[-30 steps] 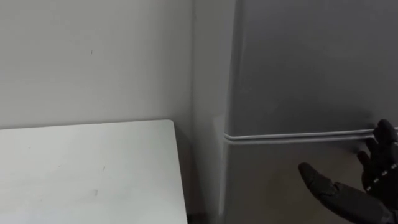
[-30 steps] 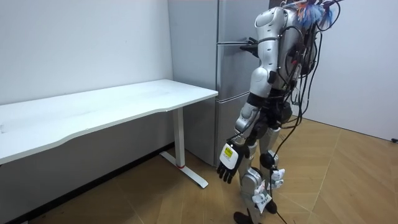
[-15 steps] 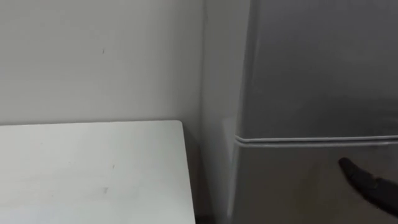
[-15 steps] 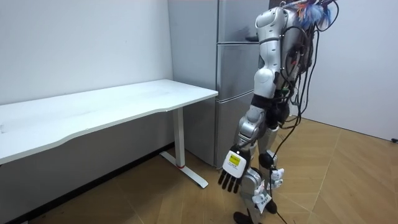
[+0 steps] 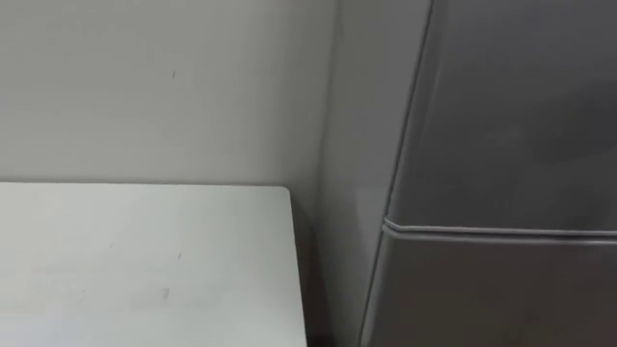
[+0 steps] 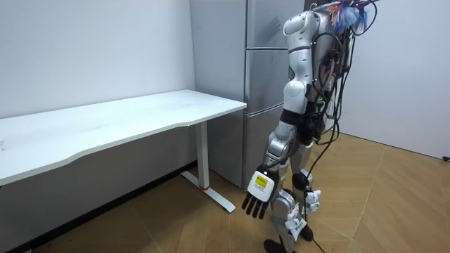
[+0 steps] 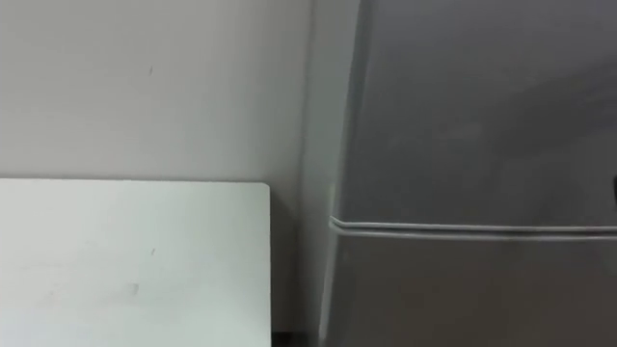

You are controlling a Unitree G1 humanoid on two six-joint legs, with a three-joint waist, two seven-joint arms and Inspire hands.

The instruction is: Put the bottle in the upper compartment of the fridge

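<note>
Two smooth grey doors on fridge (image 5: pixel 501 145) | flat white table (image 5: pixel 145 260) beside

Bare room: grey fridge (image 6: pixel 264 84), white desk (image 6: pixel 140 116), wood floor (image 6: pixel 365 204).

Grey fridge (image 5: pixel 501 145), white table (image 5: pixel 145 260), off-white wall (image 5: pixel 164 87), light brown herringbone wood floor (image 6: pixel 365 204)

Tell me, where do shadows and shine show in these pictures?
Left eye view: dark shadow in the gap between table and fridge; a bright line along the door seam. Room view: shadow under the table; soft sheen on the floor.
</note>
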